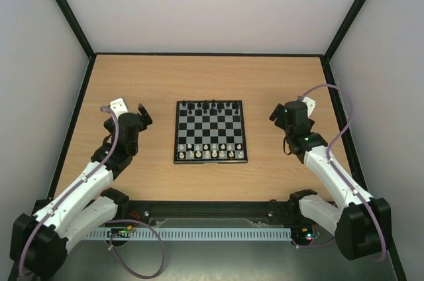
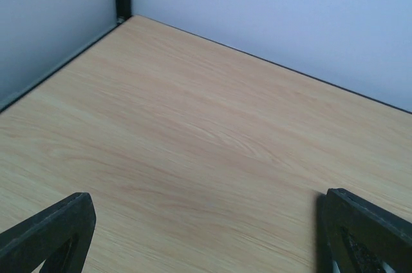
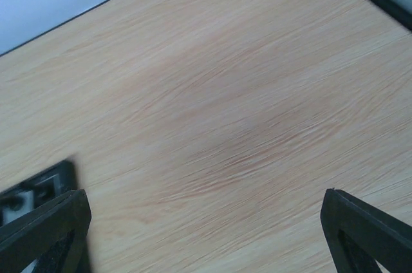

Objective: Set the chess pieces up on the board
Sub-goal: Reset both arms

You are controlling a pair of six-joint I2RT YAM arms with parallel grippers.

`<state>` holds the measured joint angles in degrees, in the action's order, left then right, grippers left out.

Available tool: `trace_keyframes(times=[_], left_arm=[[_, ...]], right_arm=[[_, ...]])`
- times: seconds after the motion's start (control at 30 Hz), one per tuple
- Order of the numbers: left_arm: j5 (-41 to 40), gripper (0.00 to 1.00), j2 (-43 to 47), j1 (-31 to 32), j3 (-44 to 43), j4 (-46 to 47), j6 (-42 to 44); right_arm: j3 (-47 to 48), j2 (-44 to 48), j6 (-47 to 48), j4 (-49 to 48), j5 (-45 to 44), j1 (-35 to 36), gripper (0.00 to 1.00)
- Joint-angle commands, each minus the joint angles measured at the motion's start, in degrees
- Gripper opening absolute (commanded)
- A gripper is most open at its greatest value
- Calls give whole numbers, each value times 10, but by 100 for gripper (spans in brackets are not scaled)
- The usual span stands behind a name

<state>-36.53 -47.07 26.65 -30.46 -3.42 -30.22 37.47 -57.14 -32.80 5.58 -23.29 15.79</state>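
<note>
Both arms [image 1: 86, 181] beside board [image 1: 210, 132], jaws wide

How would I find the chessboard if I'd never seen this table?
Look at the wooden table; halfway between the left arm and right arm lies a small square chessboard. It is the only chequered thing there, with black pieces lining its far edge and cream-white pieces its near edge.

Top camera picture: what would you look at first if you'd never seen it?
The little chessboard in the middle of the wooden table, with black pieces along its far edge and cream-white pieces along its near edge. Then the left gripper and right gripper, both open, one on each side.
</note>
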Motion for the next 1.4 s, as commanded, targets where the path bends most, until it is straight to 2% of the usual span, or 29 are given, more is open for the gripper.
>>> trace_keyframes(times=[0.0, 0.13, 0.3, 0.5, 0.67, 0.73, 0.87, 1.03, 1.2, 1.37], left_arm=[[47, 99, -23, -71, 53, 142, 79], [54, 99, -39, -86, 146, 309, 139], [23, 100, -91, -100, 143, 364, 164], [6, 100, -169, -130, 108, 398, 175], [43, 100, -238, -179, 126, 497, 188], [75, 100, -280, -201, 123, 520, 181], [113, 99, -317, -216, 108, 541, 190], [130, 100, -361, -236, 75, 529, 200], [141, 100, -351, -240, 84, 535, 196], [164, 99, -345, -241, 91, 537, 199]], right_arm=[[-52, -19, 60, -144, -83, -23, 99], [-123, -16, 88, -257, -148, -32, 99], [-192, -32, 120, -392, -182, -35, 99], [-208, -122, 145, -510, -218, -39, 99], [-211, -204, 136, -594, -205, -61, 99], [-197, -227, 140, -591, -204, -67, 98], [-220, -246, 162, -676, -185, -76, 99], [-188, -281, 180, -655, -153, -80, 99], [-242, -268, 229, -748, -58, -80, 99], [-271, -263, 235, -793, -41, -80, 99]])
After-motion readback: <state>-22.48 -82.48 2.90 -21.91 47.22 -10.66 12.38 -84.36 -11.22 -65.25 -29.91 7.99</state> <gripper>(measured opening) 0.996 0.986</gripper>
